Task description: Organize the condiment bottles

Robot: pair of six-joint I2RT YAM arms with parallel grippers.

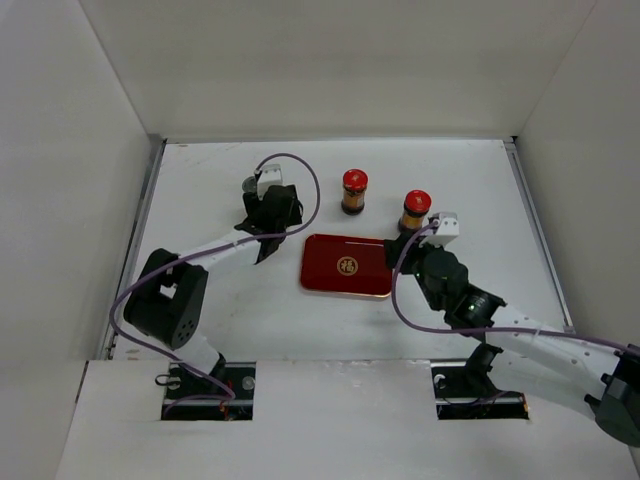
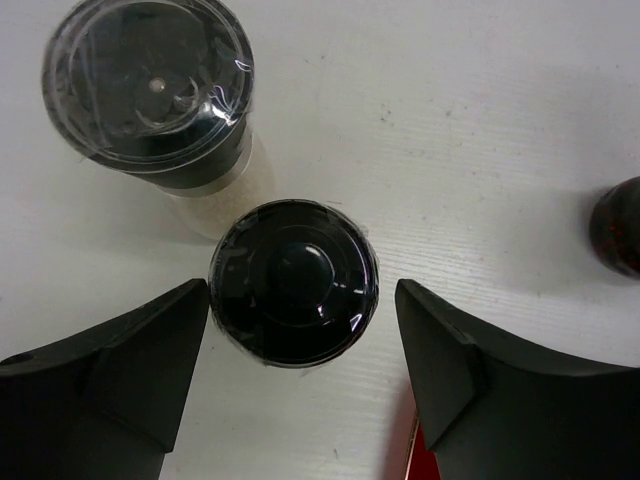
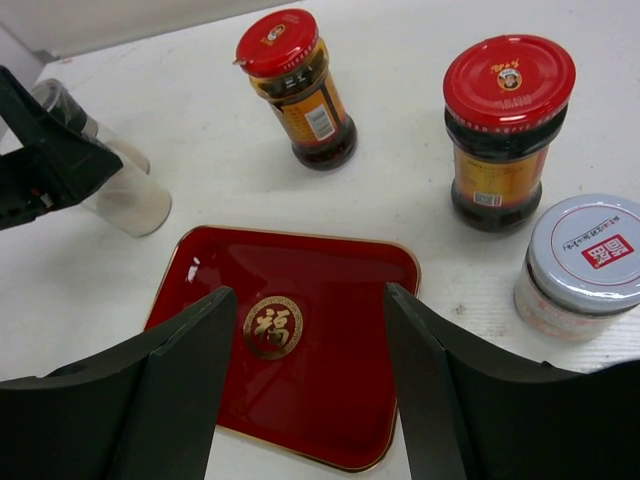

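The left wrist view looks down on a black-capped bottle (image 2: 294, 282) standing between the fingers of my left gripper (image 2: 300, 325). The jaws are open, with a clear gap on the right side. A pale shaker with a black top (image 2: 150, 90) stands just beyond it. From above, my left gripper (image 1: 266, 238) covers that bottle, and only the shaker top (image 1: 249, 185) shows. Two brown jars with red caps (image 1: 354, 190) (image 1: 415, 210) stand behind the red tray (image 1: 330, 275). My right gripper (image 3: 308, 300) hangs open and empty over the tray (image 3: 330, 400). A grey-lidded jar (image 3: 585, 265) stands to its right.
White walls enclose the table on three sides. The red-capped jars (image 3: 297, 85) (image 3: 505, 130) stand upright beyond the tray in the right wrist view. The clear shaker (image 3: 115, 185) and the left arm sit at that view's left edge. A sliver of tray (image 2: 415, 455) shows by the left gripper's right finger.
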